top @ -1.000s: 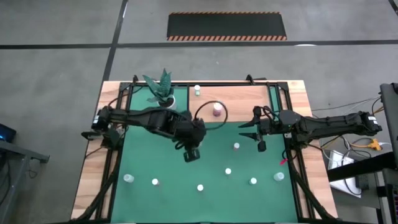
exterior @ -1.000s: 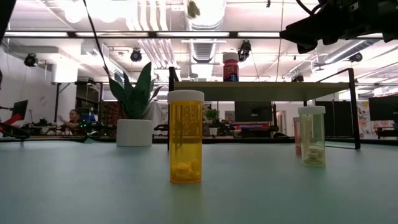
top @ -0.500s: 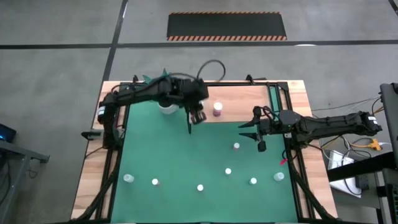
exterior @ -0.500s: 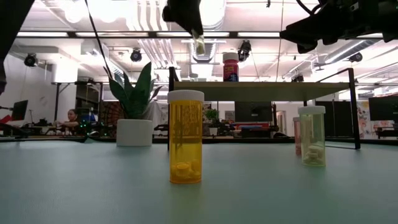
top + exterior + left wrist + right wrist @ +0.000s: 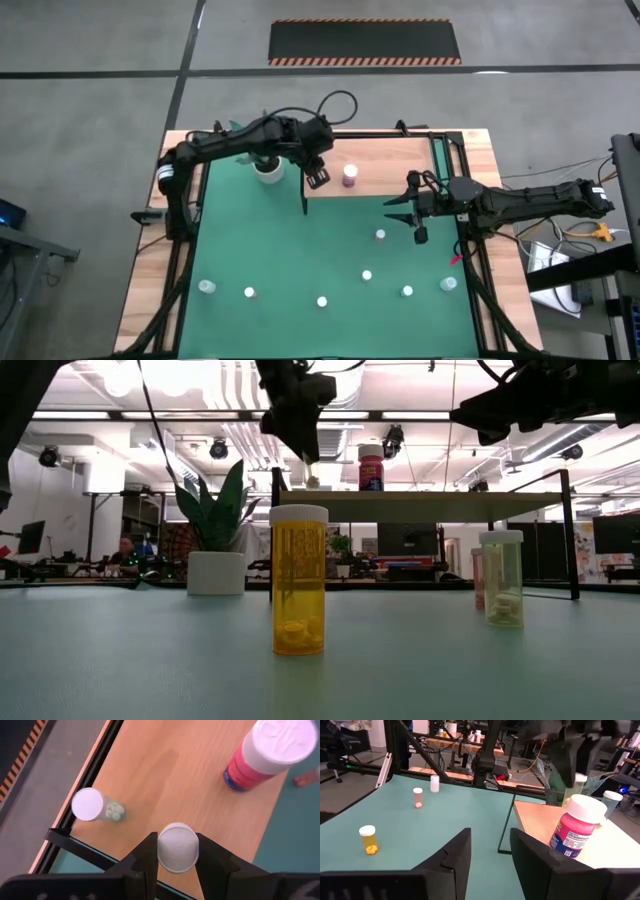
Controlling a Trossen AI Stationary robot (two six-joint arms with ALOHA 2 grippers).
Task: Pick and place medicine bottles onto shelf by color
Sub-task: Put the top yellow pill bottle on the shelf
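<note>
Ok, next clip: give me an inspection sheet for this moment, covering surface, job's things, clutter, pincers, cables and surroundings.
Surface: green mat on a wooden table.
Job's things: shelf at the far side carries a large magenta bottle and a small pale bottle; seven small bottles stand scattered on the mat, among them a yellow one.
Clutter: potted plant beside the shelf.
Pincers: left pincer over the shelf, shut on a white-capped bottle; right pincer open, empty, over the mat near the shelf's right end.
Cables: a looped cable on the left arm.
Surroundings: a person seated in the far room; concrete floor around.
</note>
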